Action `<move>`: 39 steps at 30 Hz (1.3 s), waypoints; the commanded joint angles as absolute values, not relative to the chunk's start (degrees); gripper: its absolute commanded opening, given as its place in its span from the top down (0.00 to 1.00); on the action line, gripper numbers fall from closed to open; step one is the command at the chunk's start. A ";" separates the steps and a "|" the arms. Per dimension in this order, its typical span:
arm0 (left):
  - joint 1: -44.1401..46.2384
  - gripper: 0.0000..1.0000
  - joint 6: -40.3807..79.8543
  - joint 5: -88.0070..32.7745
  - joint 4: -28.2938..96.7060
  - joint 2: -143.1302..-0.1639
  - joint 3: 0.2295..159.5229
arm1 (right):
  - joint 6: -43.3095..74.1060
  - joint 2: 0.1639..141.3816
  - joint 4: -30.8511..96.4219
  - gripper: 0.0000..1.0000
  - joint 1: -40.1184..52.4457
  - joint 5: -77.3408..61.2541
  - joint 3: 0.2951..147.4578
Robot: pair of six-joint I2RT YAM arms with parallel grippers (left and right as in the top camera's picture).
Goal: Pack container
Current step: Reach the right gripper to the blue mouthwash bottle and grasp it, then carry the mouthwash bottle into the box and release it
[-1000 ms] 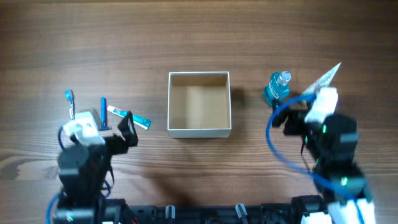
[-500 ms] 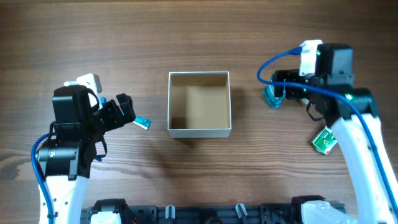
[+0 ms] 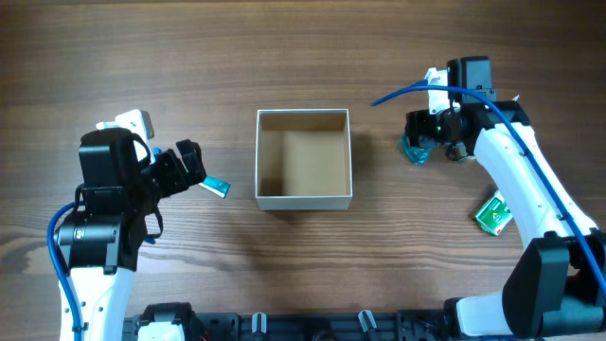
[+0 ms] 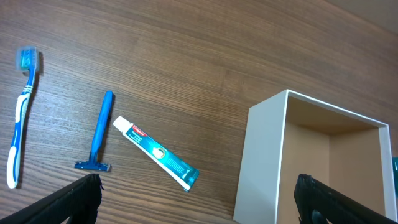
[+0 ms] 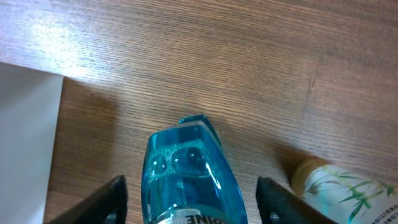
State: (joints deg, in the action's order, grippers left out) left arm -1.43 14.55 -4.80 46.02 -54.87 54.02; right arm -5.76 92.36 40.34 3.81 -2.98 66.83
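Observation:
The container [image 3: 303, 198] is a square open box with white walls and tan inside, at the table's middle; it also shows in the left wrist view [image 4: 264, 155]. A clear blue bottle [image 5: 189, 171] lies right of it, also seen from overhead [image 3: 413, 152]. My right gripper [image 5: 193, 202] is open with a finger on each side of the bottle, not closed on it; overhead it is over the bottle [image 3: 426, 140]. My left gripper [image 4: 199, 205] [image 3: 189, 169] is open and empty above a toothpaste tube [image 4: 155, 152], left of the container.
A blue razor [image 4: 99, 134] and a blue-white toothbrush [image 4: 18, 118] lie left of the toothpaste. A small bottle with a bamboo print [image 5: 339, 183] lies right of the blue bottle. A green packet [image 3: 492, 213] lies at the right front.
Both arms reached out from near the front edge. In the last half second the right gripper shifted slightly onto the blue bottle; the left arm stayed still.

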 commanded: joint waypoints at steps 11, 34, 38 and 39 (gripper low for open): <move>-1.17 0.00 15.51 -5.50 45.67 -54.98 55.22 | -4.32 93.01 40.07 0.80 3.68 -3.92 67.88; -1.17 0.00 15.53 -5.50 45.67 -54.98 55.22 | 20.29 81.19 50.19 0.96 30.55 8.69 88.53; -1.17 0.00 15.53 -5.50 45.71 -54.98 55.22 | 26.55 85.34 48.27 0.96 37.21 12.23 88.53; -1.17 0.00 15.51 -5.48 45.71 -54.98 55.22 | 27.49 86.78 48.16 0.96 38.26 12.27 88.53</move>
State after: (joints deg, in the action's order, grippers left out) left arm -1.43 14.57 -4.80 45.89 -54.87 54.02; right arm 20.71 82.87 49.25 34.76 8.05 86.96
